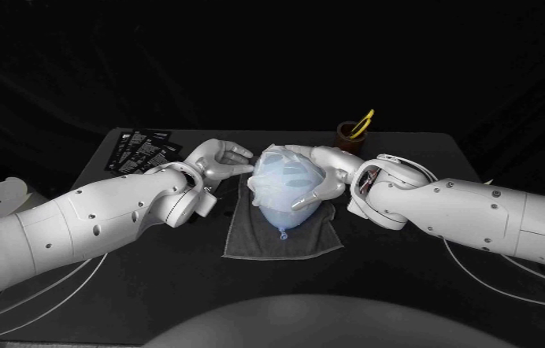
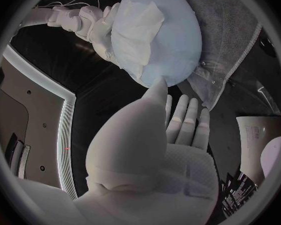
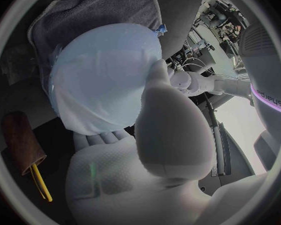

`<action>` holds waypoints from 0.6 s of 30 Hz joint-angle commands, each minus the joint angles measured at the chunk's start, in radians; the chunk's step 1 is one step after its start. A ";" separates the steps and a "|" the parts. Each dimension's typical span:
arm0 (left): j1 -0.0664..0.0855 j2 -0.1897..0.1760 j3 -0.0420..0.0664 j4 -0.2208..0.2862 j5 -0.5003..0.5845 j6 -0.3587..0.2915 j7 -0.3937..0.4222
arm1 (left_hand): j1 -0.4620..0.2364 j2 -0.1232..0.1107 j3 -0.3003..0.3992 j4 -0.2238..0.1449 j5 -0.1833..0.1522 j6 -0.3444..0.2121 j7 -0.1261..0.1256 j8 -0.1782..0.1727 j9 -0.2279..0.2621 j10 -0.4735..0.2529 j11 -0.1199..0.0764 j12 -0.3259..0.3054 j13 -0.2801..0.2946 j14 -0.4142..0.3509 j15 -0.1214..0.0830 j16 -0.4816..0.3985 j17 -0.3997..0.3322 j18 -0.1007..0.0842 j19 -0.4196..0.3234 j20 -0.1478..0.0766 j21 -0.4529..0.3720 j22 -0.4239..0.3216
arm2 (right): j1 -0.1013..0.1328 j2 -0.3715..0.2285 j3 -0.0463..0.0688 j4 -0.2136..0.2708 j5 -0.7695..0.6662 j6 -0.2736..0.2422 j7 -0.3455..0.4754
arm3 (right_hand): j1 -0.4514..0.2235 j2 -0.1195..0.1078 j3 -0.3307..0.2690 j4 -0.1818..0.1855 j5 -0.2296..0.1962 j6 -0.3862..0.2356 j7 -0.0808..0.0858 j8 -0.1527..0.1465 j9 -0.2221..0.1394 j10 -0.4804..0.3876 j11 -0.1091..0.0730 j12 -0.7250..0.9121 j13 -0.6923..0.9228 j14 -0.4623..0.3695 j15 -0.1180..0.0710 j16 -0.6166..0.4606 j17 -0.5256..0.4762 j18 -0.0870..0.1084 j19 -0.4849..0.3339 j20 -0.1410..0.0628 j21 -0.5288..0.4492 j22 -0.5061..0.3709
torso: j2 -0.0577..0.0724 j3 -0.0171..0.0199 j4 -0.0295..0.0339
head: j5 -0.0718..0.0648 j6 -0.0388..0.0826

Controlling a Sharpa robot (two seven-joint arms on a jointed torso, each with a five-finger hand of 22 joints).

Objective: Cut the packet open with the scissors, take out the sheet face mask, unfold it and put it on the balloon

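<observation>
Pale-blue balloon [image 1: 284, 209] lies on a grey towel [image 1: 256, 246] on the black surface [image 1: 375, 279], with a white mask [image 1: 278, 171] draped over its top. The right robot hand [image 1: 329, 168] cups it, fingers and thumb wrapped round its side. The left robot hand [image 1: 218, 157] is spread flat, its thumb tip touching the balloon's other side.

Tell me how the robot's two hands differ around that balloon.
The right hand cups the balloon, thumb and fingers against it; the left hand lies flatter beside it, fingers spread, at most a fingertip touching. The right hand rests on the mask; the left hand does not. Both are greyish white.
</observation>
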State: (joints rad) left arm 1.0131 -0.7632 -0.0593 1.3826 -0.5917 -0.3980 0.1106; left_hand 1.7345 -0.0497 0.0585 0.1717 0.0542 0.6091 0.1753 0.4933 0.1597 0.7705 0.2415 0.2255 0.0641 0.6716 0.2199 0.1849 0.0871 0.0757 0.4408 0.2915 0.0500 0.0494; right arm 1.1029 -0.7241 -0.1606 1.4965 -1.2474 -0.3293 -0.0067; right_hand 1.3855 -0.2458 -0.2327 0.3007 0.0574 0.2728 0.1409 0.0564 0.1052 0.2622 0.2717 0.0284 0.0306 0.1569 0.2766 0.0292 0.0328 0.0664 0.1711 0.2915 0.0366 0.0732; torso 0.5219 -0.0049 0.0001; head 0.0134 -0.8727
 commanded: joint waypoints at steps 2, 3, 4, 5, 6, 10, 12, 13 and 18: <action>0.000 -0.001 0.001 -0.002 -0.023 -0.029 -0.002 | 0.006 0.002 0.009 -0.008 -0.006 0.011 0.108 0.005 -0.002 0.008 -0.001 -0.006 0.001 0.013 -0.002 0.005 0.002 0.005 0.015 0.000 0.006 0.002 | -0.011 0.002 -0.008 0.001 -0.002 0.051 -0.011 | -0.002 0.009 0.007 0.001 -0.002 0.006 0.159 0.003 0.001 0.001 0.006 0.003 0.001 -0.001 0.007 -0.005 -0.002 0.004 0.006 0.003 0.003 0.001 | 0.000 0.0005 -0.0005 | 0.000 0.000; 0.000 -0.002 0.001 -0.001 -0.013 -0.031 0.005 | 0.001 0.004 0.012 -0.007 -0.006 0.013 0.108 0.005 -0.003 0.010 -0.001 -0.006 0.000 0.016 -0.002 0.005 0.002 0.006 0.015 0.000 0.006 0.001 | -0.012 0.002 -0.008 0.001 -0.002 0.051 -0.011 | -0.002 0.009 0.007 0.001 -0.002 0.006 0.159 0.003 0.001 0.001 0.006 0.003 0.001 -0.001 0.007 -0.005 -0.002 0.004 0.006 0.003 0.003 0.001 | 0.000 0.0004 -0.0006 | 0.000 0.000; 0.000 -0.003 0.001 0.000 0.005 -0.032 0.015 | 0.000 0.005 0.013 -0.006 -0.006 0.013 0.108 0.005 -0.003 0.010 -0.001 -0.006 0.000 0.016 -0.002 0.005 0.002 0.006 0.015 0.000 0.006 0.001 | -0.012 0.002 -0.008 0.001 -0.002 0.051 -0.011 | -0.002 0.009 0.007 0.001 -0.002 0.006 0.159 0.003 0.001 0.001 0.006 0.003 0.001 -0.001 0.007 -0.005 -0.002 0.004 0.006 0.003 0.003 0.001 | 0.000 0.0004 -0.0006 | 0.000 0.000; 0.000 -0.004 0.001 0.002 0.024 -0.032 0.024 | -0.030 0.007 0.013 0.011 -0.006 0.015 0.110 0.003 -0.005 0.011 0.000 -0.009 0.000 0.009 -0.001 0.000 0.001 0.006 0.008 0.001 0.004 0.000 | -0.012 0.002 -0.008 0.001 -0.002 0.051 -0.011 | -0.002 0.009 0.007 0.001 -0.002 0.006 0.159 0.003 0.001 0.001 0.006 0.003 0.001 -0.001 0.007 -0.005 -0.002 0.004 0.006 0.003 0.003 0.001 | 0.000 0.0003 -0.0007 | 0.000 0.000; 0.000 -0.006 0.001 0.004 0.051 -0.029 0.037 | -0.053 0.005 0.009 0.024 -0.006 0.015 0.111 0.002 -0.007 0.011 0.001 -0.012 0.000 0.004 0.000 -0.004 0.000 0.005 0.006 0.001 0.003 -0.001 | -0.012 0.002 -0.008 0.001 -0.002 0.051 -0.011 | -0.002 0.009 0.007 0.001 -0.002 0.006 0.159 0.003 0.001 0.001 0.006 0.003 0.001 -0.001 0.007 -0.005 -0.002 0.004 0.006 0.003 0.003 0.001 | 0.001 0.0006 -0.0006 | 0.000 0.000; 0.000 -0.012 0.001 0.018 0.131 0.005 0.081 | -0.243 -0.066 -0.050 0.126 -0.004 0.012 0.116 -0.004 -0.013 0.004 0.005 -0.025 0.000 -0.016 0.003 -0.022 -0.004 0.001 -0.011 0.001 -0.003 -0.003 | -0.012 0.001 -0.008 0.001 -0.002 0.051 -0.011 | -0.002 0.014 0.010 0.001 -0.003 0.008 0.159 0.004 0.002 0.002 0.007 0.003 0.001 0.000 0.008 -0.005 -0.001 0.004 0.007 0.003 0.004 0.001 | 0.001 -0.0001 -0.0003 | -0.002 0.000; 0.000 -0.014 0.001 0.024 0.145 0.028 0.090 | -0.301 -0.123 -0.134 0.127 -0.005 0.005 0.117 -0.008 -0.016 -0.002 0.007 -0.032 -0.001 -0.039 0.006 -0.034 -0.008 -0.002 -0.032 0.001 -0.006 -0.006 | -0.012 0.001 -0.008 0.001 -0.002 0.051 -0.011 | -0.002 0.014 0.010 0.001 -0.003 0.008 0.159 0.004 0.002 0.002 0.007 0.003 0.001 0.000 0.008 -0.005 -0.001 0.004 0.007 0.003 0.004 0.001 | 0.001 -0.0006 -0.0003 | -0.002 0.000; 0.000 -0.015 0.001 0.027 0.147 0.040 0.091 | -0.303 -0.144 -0.164 0.128 -0.006 0.001 0.117 -0.009 -0.017 -0.005 0.008 -0.034 -0.001 -0.051 0.007 -0.040 -0.010 -0.003 -0.041 0.001 -0.008 -0.006 | -0.013 0.001 -0.008 0.001 -0.002 0.051 -0.011 | -0.002 0.014 0.010 0.001 -0.003 0.008 0.159 0.004 0.002 0.002 0.007 0.003 0.001 0.000 0.008 -0.005 -0.001 0.004 0.007 0.003 0.004 0.001 | 0.001 -0.0004 -0.0003 | -0.001 0.000; 0.000 -0.018 0.001 0.035 0.129 0.100 0.074 | -0.316 -0.243 -0.266 0.131 -0.001 -0.030 0.120 -0.021 -0.023 -0.031 0.014 -0.052 -0.001 -0.125 0.015 -0.069 -0.021 -0.012 -0.083 0.002 -0.012 -0.010 | -0.013 0.001 -0.008 0.002 -0.002 0.052 -0.011 | -0.002 0.014 0.010 0.001 -0.003 0.008 0.159 0.004 0.002 0.002 0.007 0.003 0.001 0.000 0.008 -0.005 -0.001 0.004 0.007 0.003 0.004 0.001 | 0.001 -0.0007 0.0008 | -0.001 0.000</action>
State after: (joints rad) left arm 1.0127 -0.7814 -0.0596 1.4137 -0.4864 -0.3720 0.1608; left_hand 1.4180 -0.2854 -0.2036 0.3032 0.0518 0.5837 0.1717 0.4782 0.1376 0.7449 0.2555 0.1770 0.0636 0.5496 0.2365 0.1185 0.0669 0.0758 0.3626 0.2948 0.0407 0.0399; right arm 1.1011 -0.7247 -0.1604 1.4971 -1.2471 -0.3311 -0.0059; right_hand 1.3801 -0.2406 -0.2257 0.3020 0.0574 0.2727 0.1410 0.0552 0.1066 0.2643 0.2738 0.0259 0.0309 0.1569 0.2766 0.0292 0.0328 0.0600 0.1711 0.2915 0.0365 0.0729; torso 0.5226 -0.0053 0.0001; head 0.0118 -0.8727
